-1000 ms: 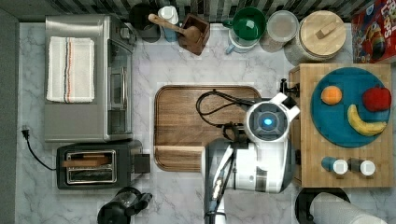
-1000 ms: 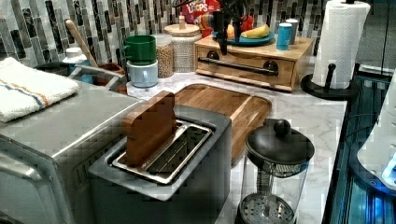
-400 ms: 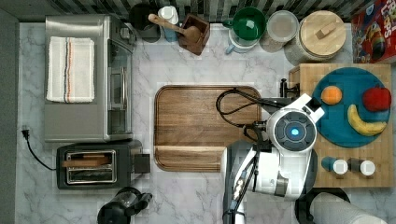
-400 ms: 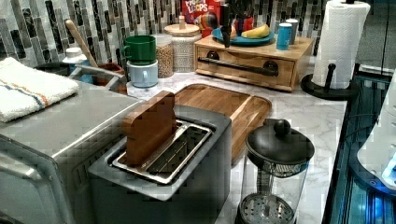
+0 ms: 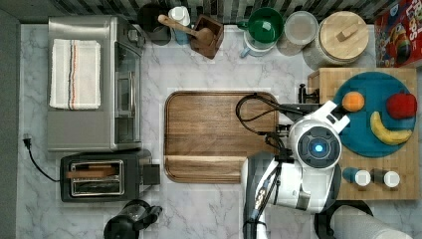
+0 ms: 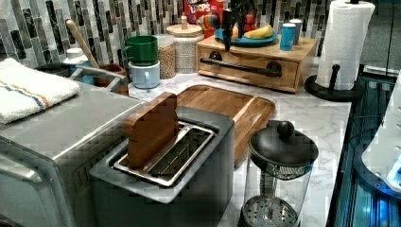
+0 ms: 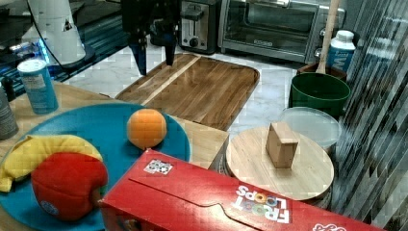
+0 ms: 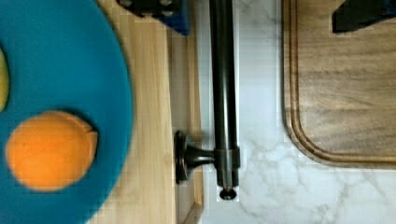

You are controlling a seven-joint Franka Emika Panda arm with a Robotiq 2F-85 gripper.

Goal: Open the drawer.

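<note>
The light bamboo drawer (image 6: pixel 246 79) sits shut in its box on the left view's far counter, with the black bar handle (image 6: pixel 239 66) across its front. In the right view my gripper (image 7: pixel 154 57) hangs open between the box top and the cutting board. The wrist view shows one end of the handle (image 8: pixel 223 84) running between the two fingers, one dark pad (image 8: pixel 156 8) over the drawer's wooden edge (image 8: pixel 180 93) and the other over the board side. Nothing is held. In the top view the arm's wrist (image 5: pixel 316 147) covers the gripper, and one handle end (image 5: pixel 302 92) peeks out.
A brown cutting board (image 5: pixel 214 134) lies just beside the drawer front. On the box stand a blue plate (image 5: pixel 358 137) with an orange, a banana and an apple, and two shakers (image 5: pixel 363 178). A paper towel roll (image 6: pixel 345 38), toaster (image 5: pixel 99 174), toaster oven (image 5: pixel 94 82) and French press (image 6: pixel 279 165) stand around.
The arm has swung toward the top view's right, from over the cutting board to the drawer's front edge. The drawer has not moved.
</note>
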